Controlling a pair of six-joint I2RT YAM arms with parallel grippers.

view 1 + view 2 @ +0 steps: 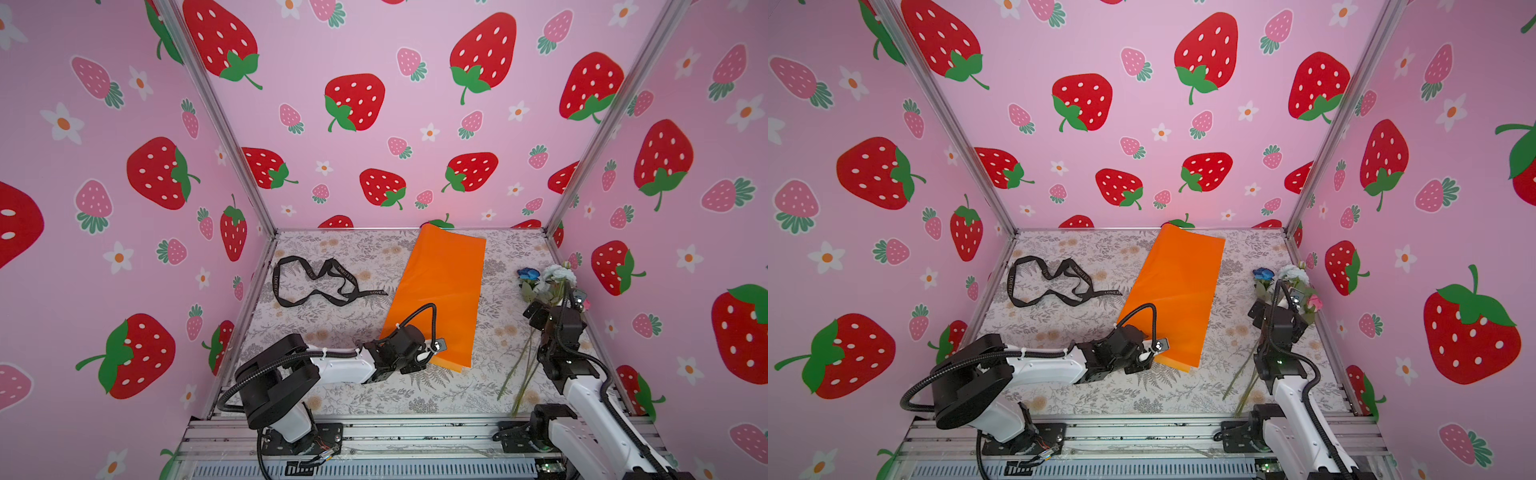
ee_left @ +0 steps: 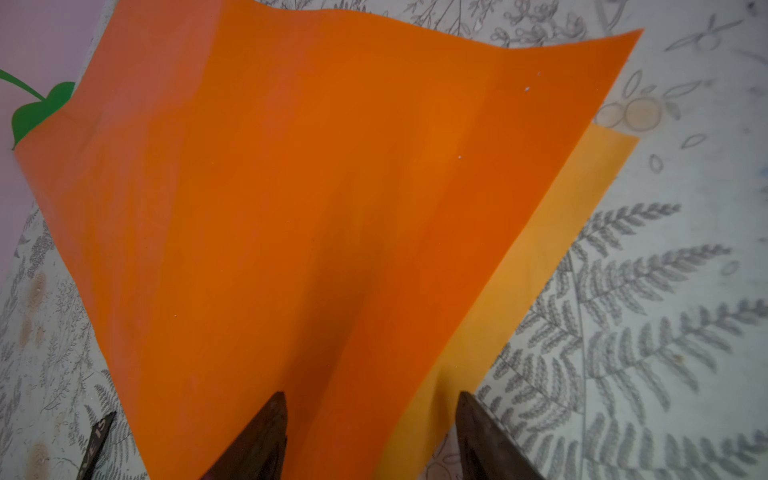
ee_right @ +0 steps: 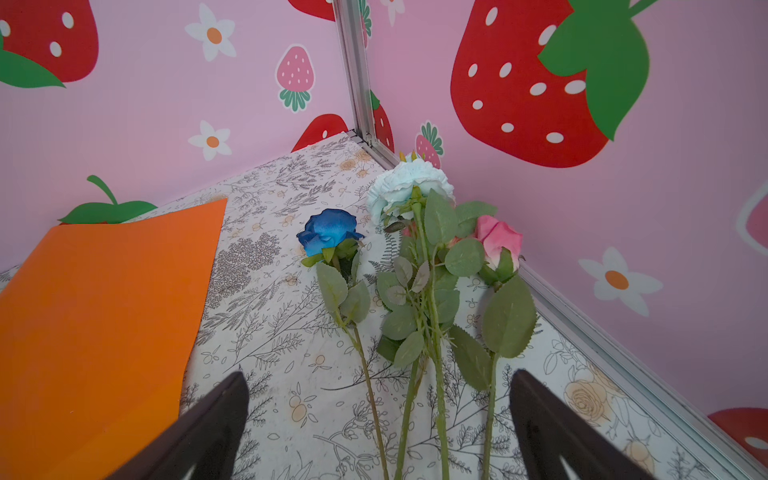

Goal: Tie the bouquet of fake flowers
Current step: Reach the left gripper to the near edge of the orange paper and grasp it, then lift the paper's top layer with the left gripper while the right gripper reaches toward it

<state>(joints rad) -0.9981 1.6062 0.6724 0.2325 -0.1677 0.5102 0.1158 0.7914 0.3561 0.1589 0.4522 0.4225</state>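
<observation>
— Left gripper [image 2: 370,399]: how does it stand?

— Spread, low at the near end of the orange paper [image 2: 311,208]. One finger [image 2: 266,432] lies over the darker top layer. Its partner sits at the edge of the paler layer underneath. Nothing is pinched.

— And the right gripper [image 3: 377,374]?

— Wide apart too, holding nothing. It hovers over the stems [image 3: 436,415], with a finger on each side of them in the right wrist view.

— Where is the bouquet of fake flowers [image 3: 419,291]?

— Flat on the table [image 1: 353,374], at its right side and close beside the right wall. The flowers lie loose, side by side and apart from the paper. In both top views the stem ends point toward the front rail, and the right arm hides the middle of the bunch.

— And the blooms?

— They lie farther back, toward the right rear corner. The blue rose [image 3: 330,230] is on the side nearest the paper and the pink rose [image 3: 496,241] is nearest the wall. The pale bloom [image 3: 409,187] lies farthest back.

— How does the paper lie?

— Folded, slanting up the middle of the table, with its far end at the back wall [image 1: 374,124].

— Anything else?

— A black ribbon [image 1: 307,282] with pale lettering lies in loose loops on the far left of the table. One end comes just beside the paper's left edge; I cannot tell whether it touches.
</observation>
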